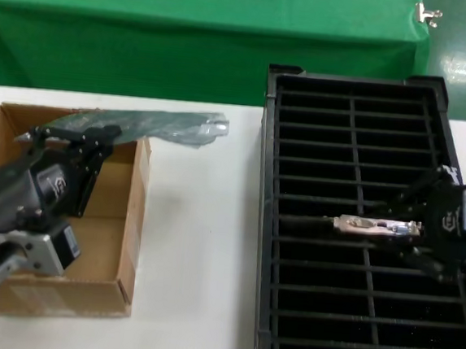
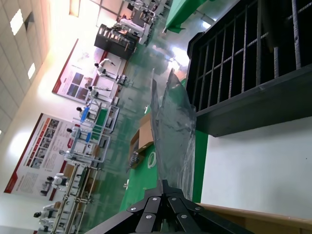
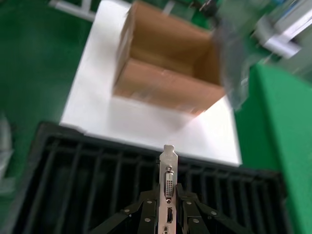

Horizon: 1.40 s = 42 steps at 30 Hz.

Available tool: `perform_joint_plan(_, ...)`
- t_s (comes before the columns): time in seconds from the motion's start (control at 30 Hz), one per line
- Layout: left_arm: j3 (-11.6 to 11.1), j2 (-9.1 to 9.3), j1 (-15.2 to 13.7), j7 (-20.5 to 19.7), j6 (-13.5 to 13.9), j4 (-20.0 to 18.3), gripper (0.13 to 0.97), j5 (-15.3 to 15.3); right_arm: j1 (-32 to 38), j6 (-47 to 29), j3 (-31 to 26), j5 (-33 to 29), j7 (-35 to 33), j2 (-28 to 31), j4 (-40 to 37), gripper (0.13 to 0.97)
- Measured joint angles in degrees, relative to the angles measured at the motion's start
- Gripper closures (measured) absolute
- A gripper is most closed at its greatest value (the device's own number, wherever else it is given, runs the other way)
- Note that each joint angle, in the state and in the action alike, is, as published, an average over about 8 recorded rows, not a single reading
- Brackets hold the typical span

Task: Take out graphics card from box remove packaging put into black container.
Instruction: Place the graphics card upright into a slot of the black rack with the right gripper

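The white worktop carries two receptacles side by side. The larger, a big rectangular black plastic tray ribbed into narrow slots in two columns, sits on the robot's right, so the right arm can reach its slots from above. The brown corrugated cardboard box sits on the left, open-topped and apparently emptied.

Over the box's far edge the left hand is pinched shut on the crinkly translucent grey-green plastic bag, which juts out toward the tray, probably kept clear of the card.

The right hand is clamped on the thin dark graphics card with its silver bracket, held edge-on just above a right-column slot, seemingly aligned with the ribs for lowering in.
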Motion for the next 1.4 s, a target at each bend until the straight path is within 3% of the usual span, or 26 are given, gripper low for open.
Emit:
perform_joint_plan(0.27,0.0,0.0,0.0,0.0,0.0,0.0,0.958,0.0,13.55,-11.02,-12.29,-6.23,11.03,-4.53,-0.69,0.906)
perform_joint_plan(0.5,0.0,0.0,0.0,0.0,0.0,0.0,0.958,0.0,26.32,-13.48,-26.81,-5.11,18.59,-6.15,-1.96,0.906)
perform_joint_plan(0.7,0.0,0.0,0.0,0.0,0.0,0.0,0.958,0.0,33.0,-13.82,-35.2,-3.78,22.72,-7.6,-2.99,0.906)
perform_joint_plan(0.93,0.0,0.0,0.0,0.0,0.0,0.0,0.958,0.0,35.35,-13.89,-39.06,-4.54,24.0,-10.31,-5.47,0.906)
perform_joint_plan(1.4,0.0,0.0,0.0,0.0,0.0,0.0,0.958,0.0,35.38,-13.9,-41.06,-7.61,21.99,-14.85,-11.33,0.906)
